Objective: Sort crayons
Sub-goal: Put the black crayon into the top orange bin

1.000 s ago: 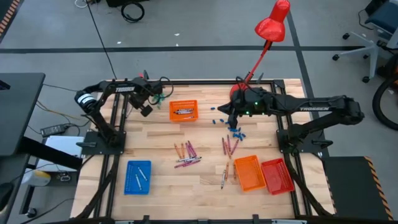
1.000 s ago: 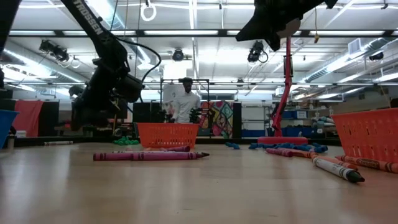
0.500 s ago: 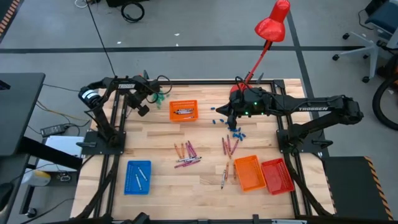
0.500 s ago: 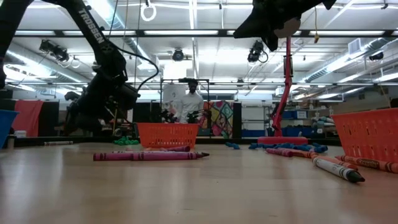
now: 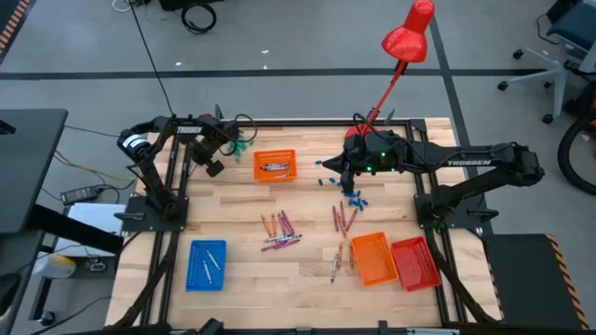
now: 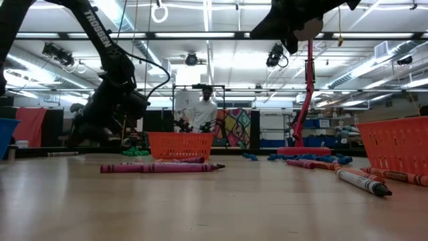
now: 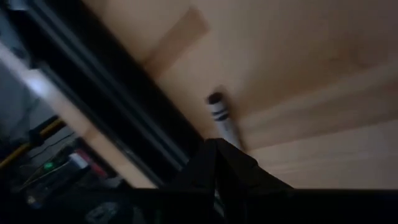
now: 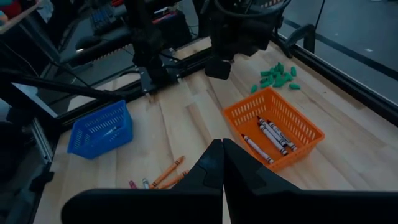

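Observation:
Crayons lie in loose groups at mid-table (image 5: 281,230) and right of the middle (image 5: 343,217); they also show in the low view (image 6: 160,167). Several grey-white ones lie in the far orange tray (image 5: 275,165). My left gripper (image 5: 213,167) hangs shut just left of that tray, close above the table. A single grey-white crayon (image 7: 222,118) lies on the wood just beyond its fingertips (image 7: 216,146) and also shows in the low view (image 6: 63,153). My right gripper (image 5: 328,171) is shut and empty, high above the small blue pieces (image 5: 352,197); its shut tips show in the right wrist view (image 8: 222,149).
A blue tray (image 5: 206,264) stands near left. An orange tray (image 5: 372,258) and a red tray (image 5: 415,262) stand near right. Green pieces (image 5: 238,146) lie at the far left. A red lamp (image 5: 407,37) rises at the far edge. A person (image 6: 200,110) stands beyond the table.
My left gripper has gone a little toward the table's left edge, away from the far orange tray, staying low over the table.

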